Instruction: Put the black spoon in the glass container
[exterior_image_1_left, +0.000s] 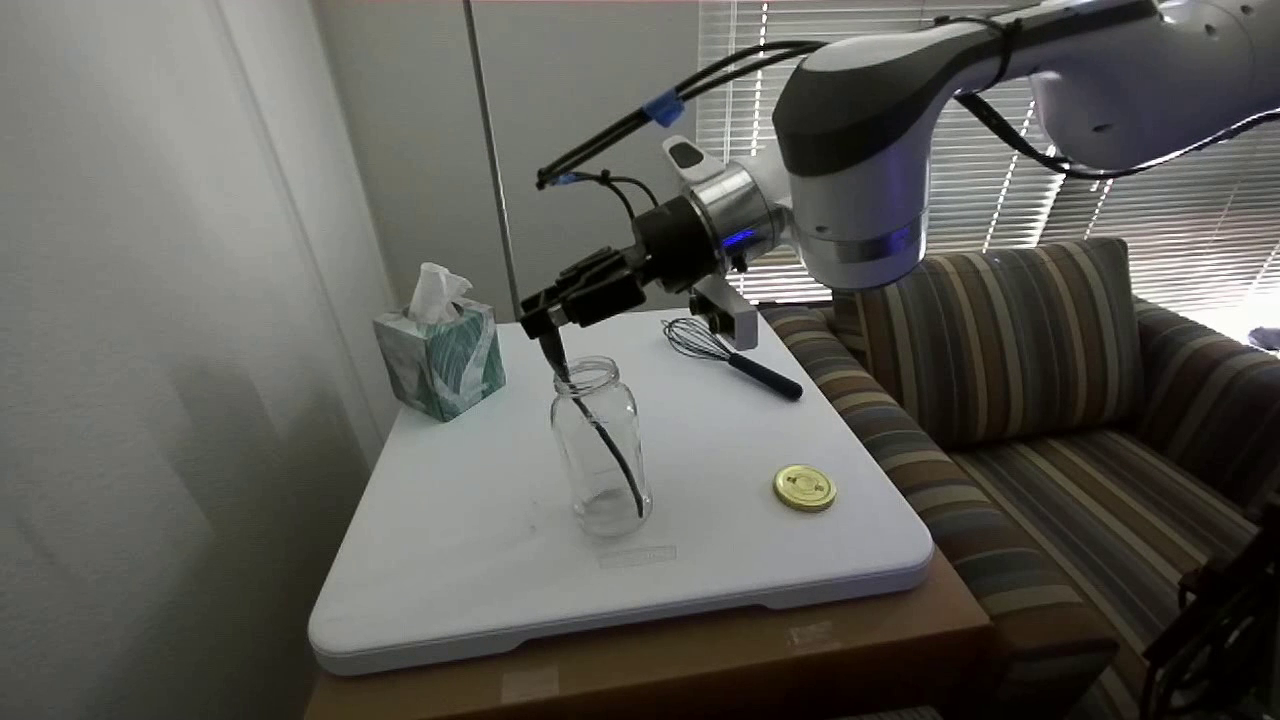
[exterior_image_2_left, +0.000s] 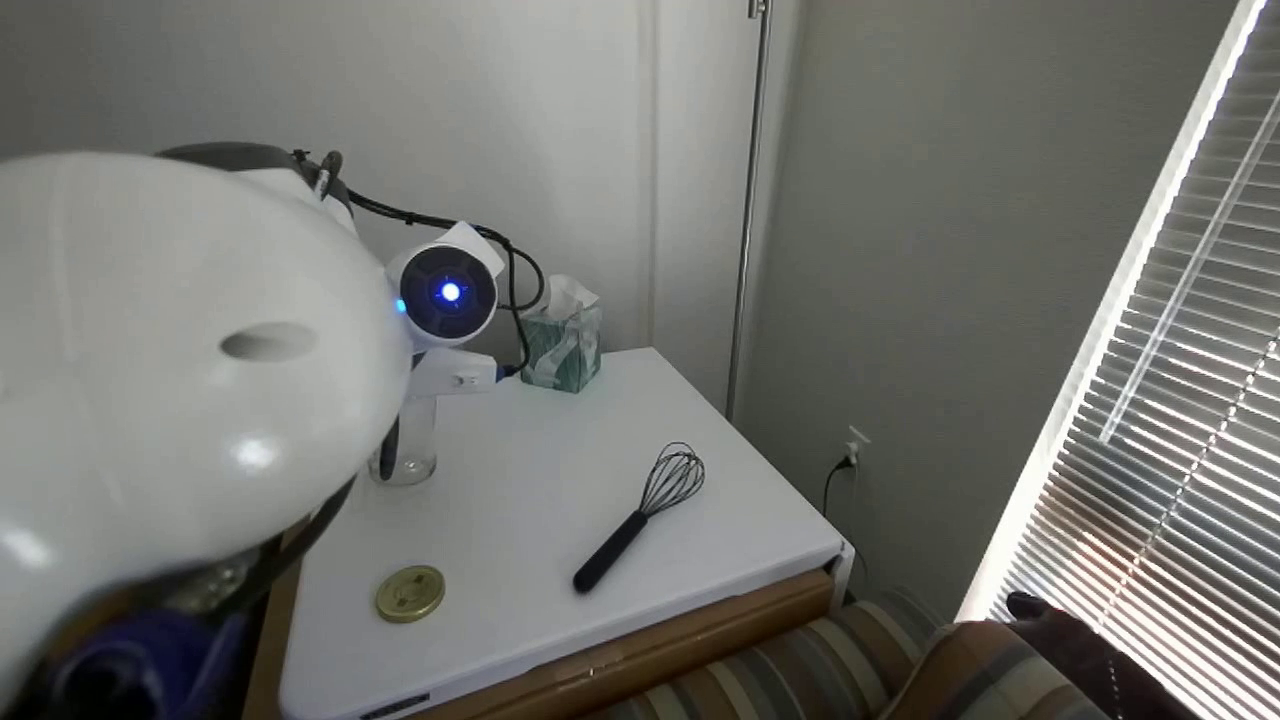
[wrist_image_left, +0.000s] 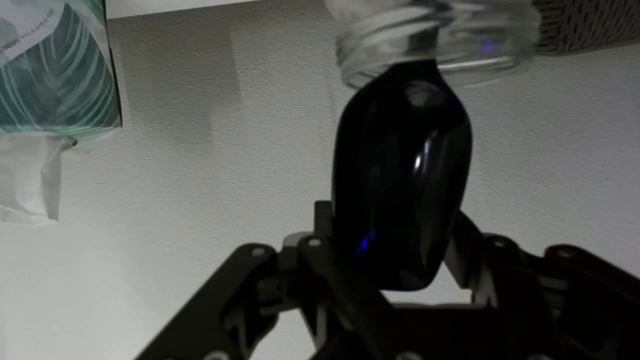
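The glass container (exterior_image_1_left: 585, 465) stands upright on the white table, and it also shows in the other views (exterior_image_2_left: 418, 440) (wrist_image_left: 480, 45). The black spoon (exterior_image_1_left: 556, 358) is upside down and tilted, its thin handle inside the jar with the end near the bottom. Its oval bowl (wrist_image_left: 400, 165) sticks out above the mouth. My gripper (exterior_image_1_left: 545, 318) is above the jar, shut on the bowl, with one finger against each side of it in the wrist view (wrist_image_left: 392, 225). In an exterior view the arm hides the gripper, the spoon's bowl and part of the jar.
On the white table (exterior_image_1_left: 450, 560) are a tissue box (exterior_image_1_left: 445, 365), a whisk with a dark handle (exterior_image_1_left: 765, 377) and a flat yellow disc (exterior_image_1_left: 804, 487). A wall (exterior_image_1_left: 200, 400) stands along one side. A striped armchair (exterior_image_1_left: 980, 350) stands along the opposite side.
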